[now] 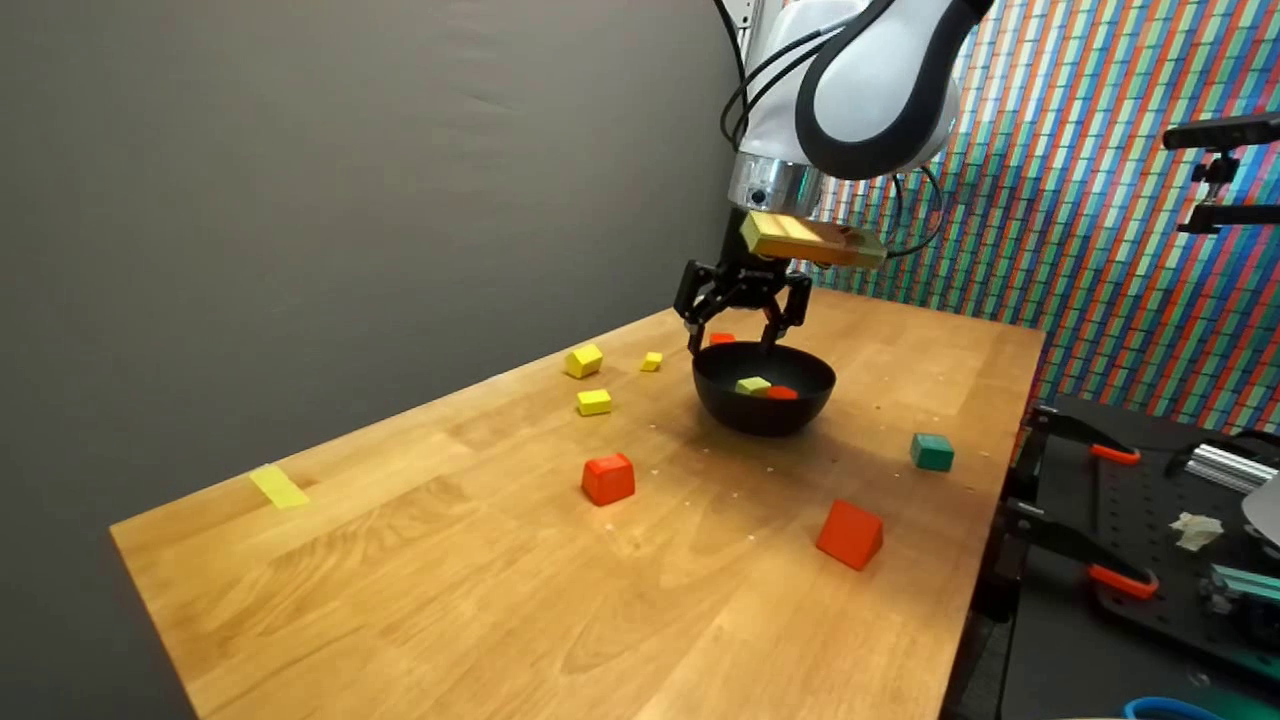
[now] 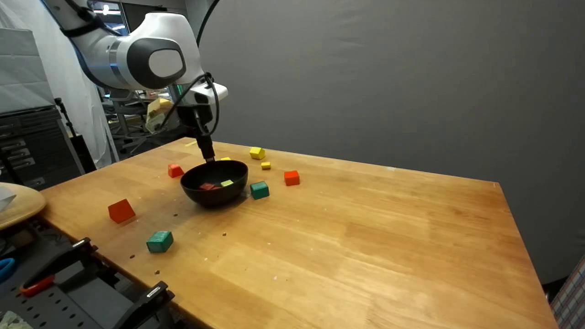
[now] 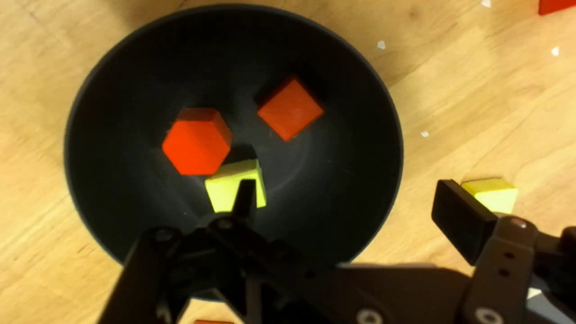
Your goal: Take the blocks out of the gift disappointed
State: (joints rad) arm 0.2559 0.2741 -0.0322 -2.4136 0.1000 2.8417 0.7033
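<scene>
Blocks: three are seen inside the black bowl: a six-sided red block, a square red block set apart from it, and a yellow-green block overlapped in view with the six-sided one. Contact between those two can't be told. Bowl is stood upright on the wooden table.

Gripper: jaws are spread wide apart. One is placed over the bowl, and the yellow-green block is partly covered by it in the wrist view; the other is placed outside the rim, and a small yellow block on the table is partly covered. Whether the bowl is touched can't be told.

Outside the bowl: a green block is set just beside it; a second green block is placed well apart, near the table's edge. A house-shaped yellow block and an oblong yellow block are seen on the table. Also there: a tapered red block, a larger red-orange block, and a far red block partly hidden behind the bowl in an exterior view.

Yellow tape strip is laid near a table corner. Table is backed by a grey wall; a multicoloured panel is seen beyond the white arm.
</scene>
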